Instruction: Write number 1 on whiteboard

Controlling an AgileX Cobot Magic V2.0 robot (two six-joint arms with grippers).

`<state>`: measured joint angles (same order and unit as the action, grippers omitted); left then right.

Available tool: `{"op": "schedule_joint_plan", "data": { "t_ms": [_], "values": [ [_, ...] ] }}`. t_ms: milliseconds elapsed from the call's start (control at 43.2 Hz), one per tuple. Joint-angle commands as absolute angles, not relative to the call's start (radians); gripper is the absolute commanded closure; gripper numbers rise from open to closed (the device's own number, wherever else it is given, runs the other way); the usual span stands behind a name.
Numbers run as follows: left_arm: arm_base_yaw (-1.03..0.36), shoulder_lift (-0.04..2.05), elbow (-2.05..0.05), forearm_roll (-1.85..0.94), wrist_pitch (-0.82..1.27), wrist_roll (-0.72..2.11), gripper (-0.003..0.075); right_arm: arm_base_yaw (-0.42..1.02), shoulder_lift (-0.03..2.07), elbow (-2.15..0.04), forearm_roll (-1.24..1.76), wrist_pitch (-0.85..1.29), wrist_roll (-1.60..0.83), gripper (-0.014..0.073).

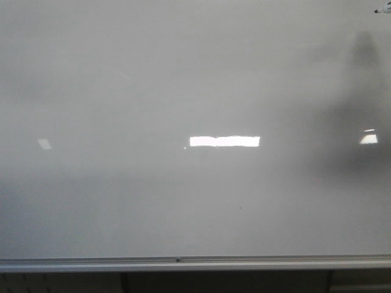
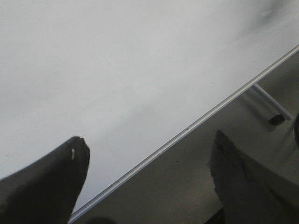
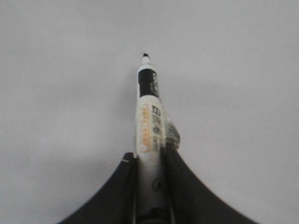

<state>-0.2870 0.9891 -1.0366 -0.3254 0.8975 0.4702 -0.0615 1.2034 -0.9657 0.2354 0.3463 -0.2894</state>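
The whiteboard (image 1: 122,91) fills the front view, with its silver frame edge (image 1: 195,262) along the bottom. No black stroke of the number 1 shows on it in any view. My right gripper (image 3: 148,158) is shut on a white marker (image 3: 148,116) with a black band, its black tip (image 3: 145,55) pointing at the bare board (image 3: 233,70). Only the marker's tip (image 1: 381,8) shows in the front view, at the top right corner. My left gripper (image 2: 149,140) is open and empty over the board's lower frame edge (image 2: 187,128).
Bright rectangular light reflections (image 1: 224,141) lie on the board's middle and right. A dark shadow (image 1: 360,122) falls on the board's right side. Below the frame is a grey surface with a thin metal leg (image 2: 268,105).
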Motion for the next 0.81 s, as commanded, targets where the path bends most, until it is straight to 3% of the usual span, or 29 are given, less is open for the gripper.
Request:
{"op": "schedule_joint_plan", "data": {
  "t_ms": [0,787],
  "values": [
    [-0.284,0.976,-1.062,-0.35,0.837,0.462,0.0195,-0.062,1.183,-1.002,0.247,0.227,-0.297,0.056],
    [-0.284,0.976,-1.062,-0.35,0.837,0.462,0.0195,-0.062,1.274,-1.002,0.247,0.255,-0.297,0.056]
  ]
}}
